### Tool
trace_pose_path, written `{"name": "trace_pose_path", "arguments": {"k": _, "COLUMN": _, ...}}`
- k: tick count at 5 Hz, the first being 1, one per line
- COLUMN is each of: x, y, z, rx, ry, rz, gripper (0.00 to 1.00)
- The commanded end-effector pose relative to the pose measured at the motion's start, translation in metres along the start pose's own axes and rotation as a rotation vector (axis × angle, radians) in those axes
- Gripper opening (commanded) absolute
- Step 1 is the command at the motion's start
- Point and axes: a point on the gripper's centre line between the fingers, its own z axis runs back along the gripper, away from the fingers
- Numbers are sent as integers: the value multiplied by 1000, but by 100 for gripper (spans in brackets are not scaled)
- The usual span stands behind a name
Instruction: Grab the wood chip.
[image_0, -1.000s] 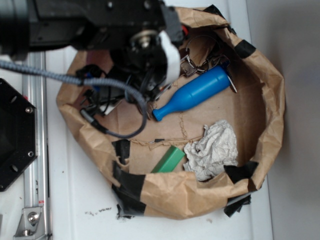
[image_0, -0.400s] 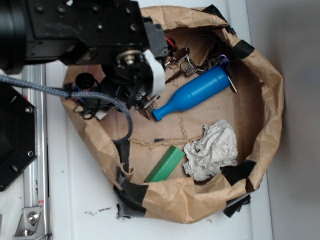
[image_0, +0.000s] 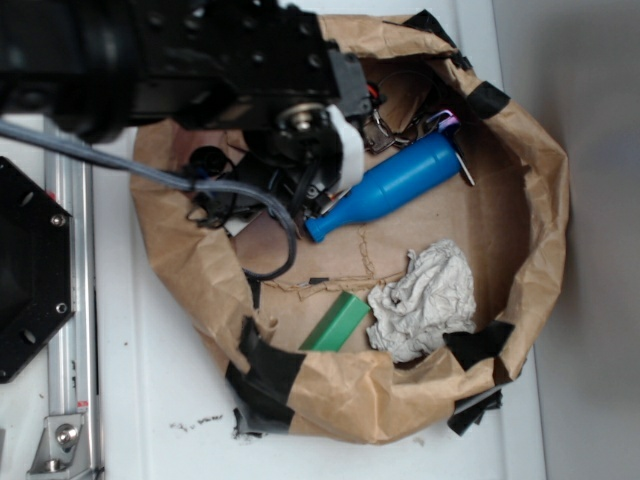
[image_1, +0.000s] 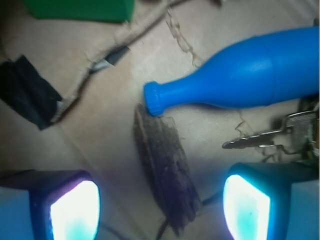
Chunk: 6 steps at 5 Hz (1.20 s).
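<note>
The wood chip (image_1: 165, 167), a flat dark brown splintered sliver, lies on the brown paper floor in the wrist view, right under the neck end of the blue bottle-shaped thing (image_1: 245, 70). My gripper (image_1: 160, 207) is open, its two lit fingers (image_1: 75, 210) standing apart on either side of the chip's lower end without touching it. In the exterior view the arm and gripper (image_0: 300, 190) cover the chip, hovering just left of the blue bottle-shaped thing (image_0: 390, 185) inside the paper-bag basin (image_0: 540, 220).
A bunch of keys (image_1: 272, 137) lies right of the chip, under the bottle. A green block (image_0: 337, 322) and crumpled white paper (image_0: 425, 298) sit toward the front. Black tape patches (image_1: 27, 92) mark the bag. The bag's raised walls ring everything.
The arm shifted slightly right and toward the bottle's neck compared with the earlier frames. The bag's left wall moved a little with it. The bottle, keys and crumpled paper stayed put.
</note>
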Motion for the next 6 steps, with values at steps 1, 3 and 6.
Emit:
{"name": "trace_pose_path", "arguments": {"k": 1, "x": 16, "y": -2, "z": -11, "rx": 41, "ry": 11, "rz": -59, "gripper": 100}}
{"name": "trace_pose_path", "arguments": {"k": 3, "x": 20, "y": -6, "z": -14, "rx": 46, "ry": 4, "rz": -77, "gripper": 100}}
{"name": "trace_pose_path", "arguments": {"k": 6, "x": 34, "y": -1, "z": -39, "rx": 52, "ry": -128, "rz": -120, "gripper": 100}}
